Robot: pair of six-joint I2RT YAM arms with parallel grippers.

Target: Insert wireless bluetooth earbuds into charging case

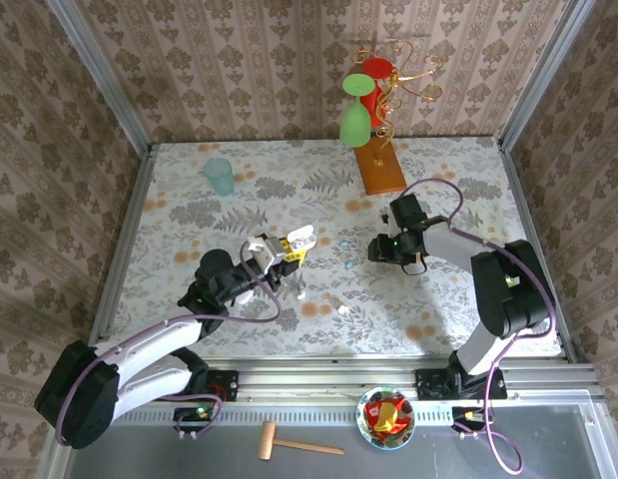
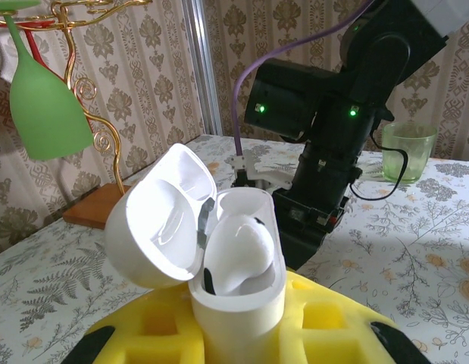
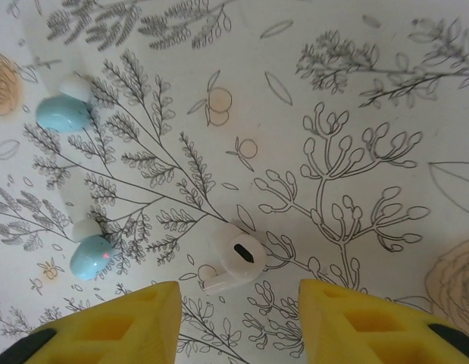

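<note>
Fingers [image 2: 136, 337] of the left gripper [image 1: 285, 250] are clamped on the white charging case [image 2: 238, 303]. Their yellow pads press its lower body from both sides. The case juts out past the fingertips with its lid swung open, and a rounded white shape with a dark spot sits inside. It looks like a bud, though I cannot be sure.

The left arm is raised over the flowered table [image 1: 189, 259]. It runs from its base at the near left, with the forearm stretched right toward the middle and the wrist aimed across at the other arm.

The right arm rises from its base at the near right and folds at an elbow close to the right edge. It then reaches left, with the wrist bent down so that the right gripper [image 3: 238, 288] points at the tabletop. Its two yellow fingers [image 3: 120, 326] stand apart and hold nothing.

A white earbud [image 3: 234, 262] lies on the cloth between them, just past their tips and touching neither. Two pale blue earbuds [image 3: 64, 112] lie to one side of it on the bare cloth, apart from each other and clear of the fingers.

At the far side, a green glass [image 1: 355, 120] hangs upside down from a gold wire rack. A pale green cup [image 1: 220, 176] stands at the far left.
</note>
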